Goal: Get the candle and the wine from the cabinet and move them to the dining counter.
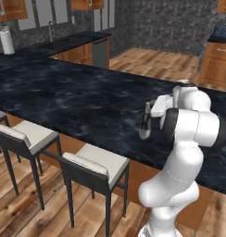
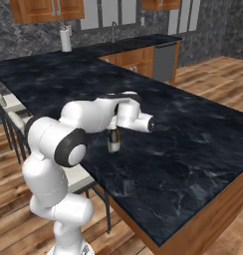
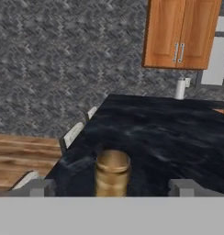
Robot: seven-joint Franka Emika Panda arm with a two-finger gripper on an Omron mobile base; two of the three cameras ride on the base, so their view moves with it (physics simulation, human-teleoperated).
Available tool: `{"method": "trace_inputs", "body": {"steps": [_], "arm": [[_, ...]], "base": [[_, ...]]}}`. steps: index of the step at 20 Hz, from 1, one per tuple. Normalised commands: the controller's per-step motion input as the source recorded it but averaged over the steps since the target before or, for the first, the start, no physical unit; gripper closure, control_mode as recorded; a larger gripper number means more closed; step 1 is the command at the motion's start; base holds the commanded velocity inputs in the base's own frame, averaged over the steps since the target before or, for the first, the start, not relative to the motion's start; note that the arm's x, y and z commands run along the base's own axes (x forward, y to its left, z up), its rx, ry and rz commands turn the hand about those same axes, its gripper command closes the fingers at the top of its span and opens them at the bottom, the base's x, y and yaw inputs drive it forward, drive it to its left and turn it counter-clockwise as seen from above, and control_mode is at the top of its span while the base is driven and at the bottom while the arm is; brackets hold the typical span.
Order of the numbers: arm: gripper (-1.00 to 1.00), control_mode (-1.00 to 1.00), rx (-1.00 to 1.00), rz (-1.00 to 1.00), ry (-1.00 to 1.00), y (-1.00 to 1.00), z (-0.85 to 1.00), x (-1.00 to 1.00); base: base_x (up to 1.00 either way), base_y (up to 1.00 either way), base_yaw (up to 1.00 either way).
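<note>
The wine [image 1: 145, 124] is a dark bottle with a pale label. It stands upright on the dining counter [image 1: 78, 92] close to the near edge, above the stools. My gripper [image 1: 147, 110] is level with the bottle's neck. In the hand view my gripper [image 3: 112, 187] is open, and each light grey fingertip [image 3: 38, 187] stands well clear of the wine's golden cap [image 3: 112, 170]. From the right the wine [image 2: 113, 142] shows under my hand on the dining counter [image 2: 183, 139]. The candle is out of view. The cabinet [image 3: 180, 32] hangs on the far wall with both doors shut.
Cream-seated stools [image 1: 98, 163] [image 1: 28, 135] line the counter's near side. A paper towel roll [image 1: 7, 40] [image 2: 66, 39] stands at the far end by a sink faucet [image 1: 50, 28]. Wood floor lies to the right, with a lower wooden unit [image 1: 216, 62] beyond.
</note>
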Motion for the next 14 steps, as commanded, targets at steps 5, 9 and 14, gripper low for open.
{"method": "trace_inputs", "body": {"steps": [5,9,14], "arm": [[-1.00,-1.00,0.04,0.00,0.00,-0.04,0.50,-0.49],[-1.00,-1.00,0.06,0.00,0.00,-0.01,0.61,-0.63],[-1.00,-1.00,0.05,0.00,0.00,-0.06,0.69,-0.69]], "base": [[0.00,0.00,0.00],[0.00,0.00,0.00],[0.00,0.00,0.00]]}}
